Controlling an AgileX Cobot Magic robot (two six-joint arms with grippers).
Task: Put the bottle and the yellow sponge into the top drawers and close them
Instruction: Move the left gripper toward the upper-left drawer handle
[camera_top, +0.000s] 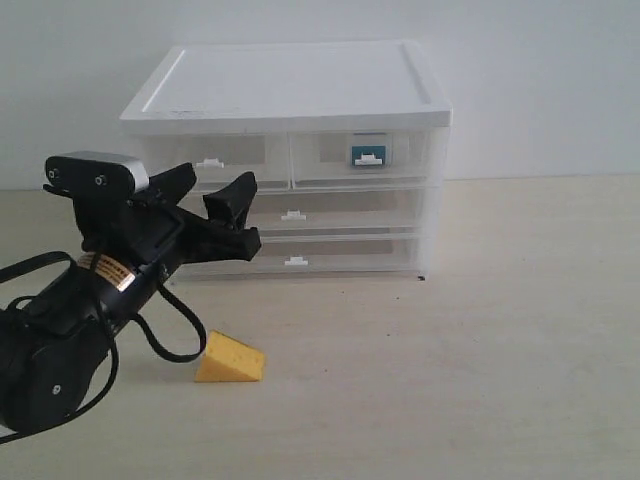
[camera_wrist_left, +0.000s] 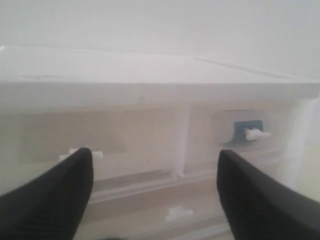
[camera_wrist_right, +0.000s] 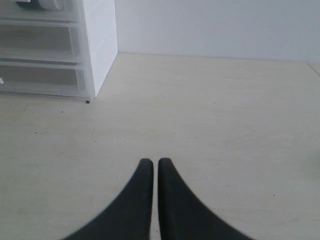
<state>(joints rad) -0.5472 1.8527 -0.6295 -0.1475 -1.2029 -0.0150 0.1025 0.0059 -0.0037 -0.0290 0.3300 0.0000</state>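
One loose piece, the yellow sponge (camera_top: 230, 360), lies on the desk (camera_top: 470, 350) before the cabinet (camera_top: 300, 90), probably light and squashy, best pinched across its flat sides by the left gripper (camera_top: 218, 182), jaws released; right gripper (camera_wrist_right: 151, 162) jaws clenched on nothing.

Top drawers (camera_top: 320, 165) frontal in exterior view, close-up in left wrist; right wrist low beside cabinet (camera_wrist_right: 100, 40)

Left claw (camera_top: 215, 182) held high, tilted upward, jaws spread wide. Right claw (camera_wrist_right: 151, 162) level, jaws pressed together.
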